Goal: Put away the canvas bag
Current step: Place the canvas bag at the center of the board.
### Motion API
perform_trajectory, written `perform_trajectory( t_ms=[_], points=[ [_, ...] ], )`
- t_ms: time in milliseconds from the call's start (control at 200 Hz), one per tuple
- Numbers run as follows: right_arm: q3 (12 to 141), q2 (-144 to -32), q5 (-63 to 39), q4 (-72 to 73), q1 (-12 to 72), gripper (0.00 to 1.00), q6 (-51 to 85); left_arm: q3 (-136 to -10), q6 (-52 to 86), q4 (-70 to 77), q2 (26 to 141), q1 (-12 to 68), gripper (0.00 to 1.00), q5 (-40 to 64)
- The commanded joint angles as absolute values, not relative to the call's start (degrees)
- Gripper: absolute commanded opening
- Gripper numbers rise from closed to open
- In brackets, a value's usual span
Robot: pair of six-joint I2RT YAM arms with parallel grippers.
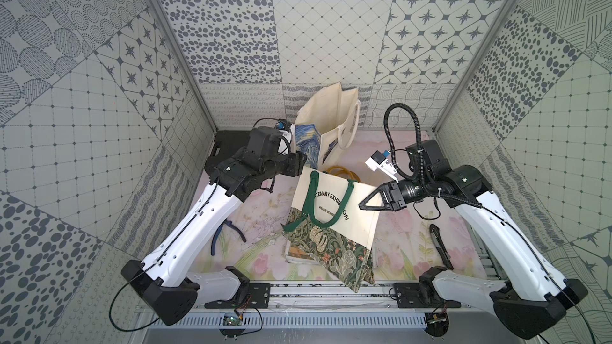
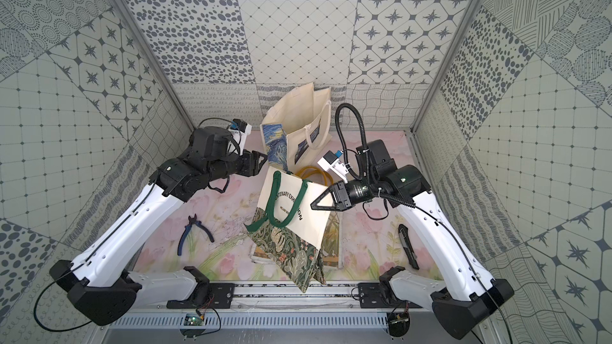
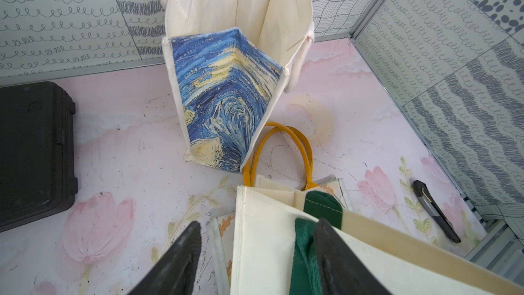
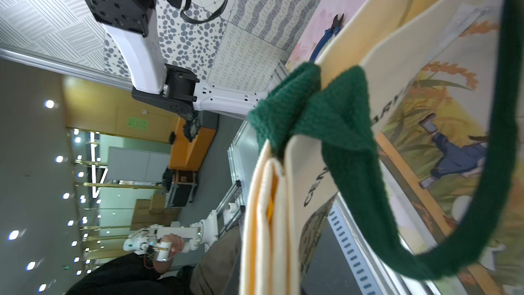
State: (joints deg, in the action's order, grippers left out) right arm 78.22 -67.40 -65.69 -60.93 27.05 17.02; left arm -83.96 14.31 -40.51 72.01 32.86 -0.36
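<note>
A cream canvas bag with green handles and a floral lower part hangs tilted above the table's middle. My right gripper is shut on its upper right edge. In the right wrist view the folded bag runs toward the lens and the fingers do not show. My left gripper stands open, with the bag's other top corner and one green handle between its fingers. Behind stands an open cream bag with a blue swirl print.
A flat bag with yellow handles lies under the lifted one. Blue-handled pliers lie at the left, a utility knife at the right, and a black case at the back left.
</note>
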Motion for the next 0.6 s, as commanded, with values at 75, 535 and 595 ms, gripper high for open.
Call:
perform_trajectory(
  t_ms=[75, 535, 595],
  points=[
    [68.4, -68.2, -80.0, -27.3, 27.2, 0.0, 33.3, -82.6, 12.4, -40.7, 71.7, 31.5, 0.65, 0.2],
    [66.1, -67.0, -85.5, -11.9, 27.3, 0.0, 46.1, -81.8, 12.7, -38.9, 73.3, 30.6, 0.65, 1.6],
    [65.3, -67.4, -86.2, -12.8, 27.1, 0.0, 46.2, -81.9, 12.7, -38.9, 73.4, 30.5, 0.65, 1.6]
  ],
)
